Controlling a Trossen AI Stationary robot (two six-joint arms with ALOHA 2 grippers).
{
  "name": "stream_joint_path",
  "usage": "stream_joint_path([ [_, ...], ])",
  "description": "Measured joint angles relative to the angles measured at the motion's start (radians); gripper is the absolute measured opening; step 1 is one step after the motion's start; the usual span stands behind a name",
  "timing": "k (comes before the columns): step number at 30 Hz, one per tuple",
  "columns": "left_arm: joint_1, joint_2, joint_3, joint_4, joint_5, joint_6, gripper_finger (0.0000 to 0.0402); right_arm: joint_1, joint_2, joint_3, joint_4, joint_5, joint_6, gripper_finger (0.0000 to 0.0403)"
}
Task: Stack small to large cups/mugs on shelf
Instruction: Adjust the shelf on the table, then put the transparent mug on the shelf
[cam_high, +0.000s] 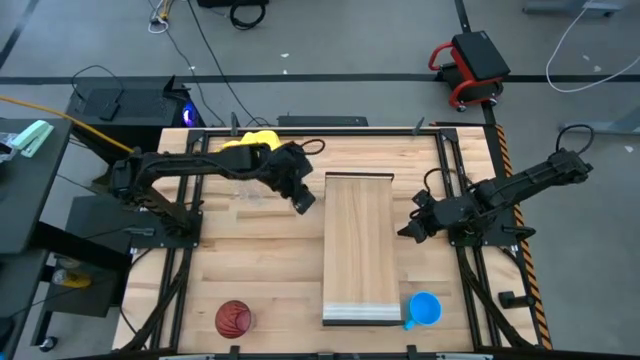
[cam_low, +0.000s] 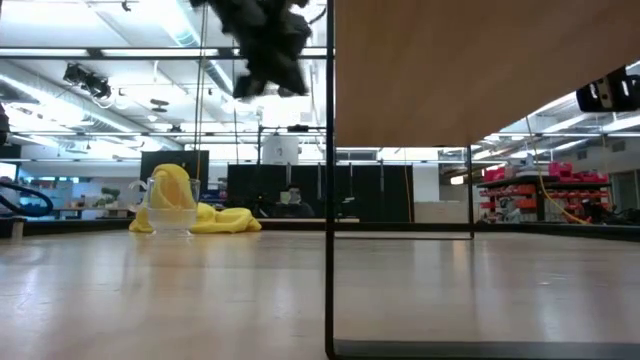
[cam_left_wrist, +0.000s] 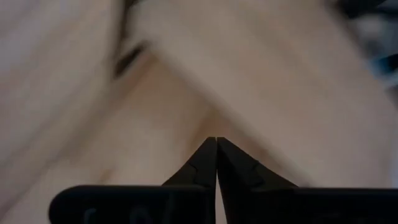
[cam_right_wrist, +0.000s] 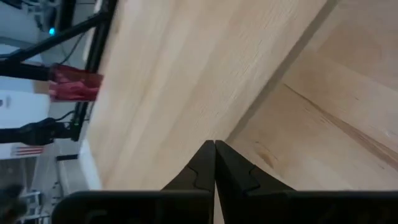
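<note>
The shelf (cam_high: 360, 245) is a long pale board in mid-table, its lighter lip at the near end; in the low view the shelf (cam_low: 450, 70) stands raised on thin metal legs. The clear cup (cam_low: 172, 205) stands on the table's far left part, faint in the high view (cam_high: 243, 187). The blue mug (cam_high: 425, 308) stands upright right of the shelf's near end. The dark red cup (cam_high: 234, 318) sits near the table's near left edge. My left gripper (cam_high: 303, 203) hovers shut just left of the shelf's far part, high above the table (cam_low: 265, 50). My right gripper (cam_high: 405, 232) is shut beside the shelf's right edge.
A yellow cloth (cam_high: 250, 140) lies bunched at the table's far edge, behind the clear cup (cam_low: 215, 218). Black frame rails run along the table's left and right sides. Bare tabletop lies between the shelf and the red cup.
</note>
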Motion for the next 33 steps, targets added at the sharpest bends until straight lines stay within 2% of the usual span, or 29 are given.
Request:
stream_joint_path([
  [5,0.002,-0.003,0.176,-0.462,-0.218,0.038,0.0018,0.0,-0.025,0.054,-0.001,0.022,-0.046,0.0016],
  [10,0.063,-0.003,0.186,-0.715,-0.245,0.007,0.0038,0.0,-0.013,0.119,0.002,0.024,-0.132,0.0017],
  [12,0.107,-0.003,0.148,-0.723,-0.228,0.027,0.0049,0.0,-0.012,0.136,0.0,0.025,-0.166,0.0017],
  [18,0.261,-0.001,0.032,-0.627,-0.085,0.093,0.0085,0.0,-0.011,0.164,0.001,0.024,-0.238,0.0017],
  [26,0.393,-0.001,-0.036,-0.583,-0.082,0.131,0.0123,-0.002,0.01,0.164,-0.002,0.049,-0.271,0.0053],
  [33,0.434,-0.001,-0.13,-0.527,-0.081,0.165,0.0139,-0.041,0.076,0.164,-0.001,0.056,-0.248,0.0101],
])
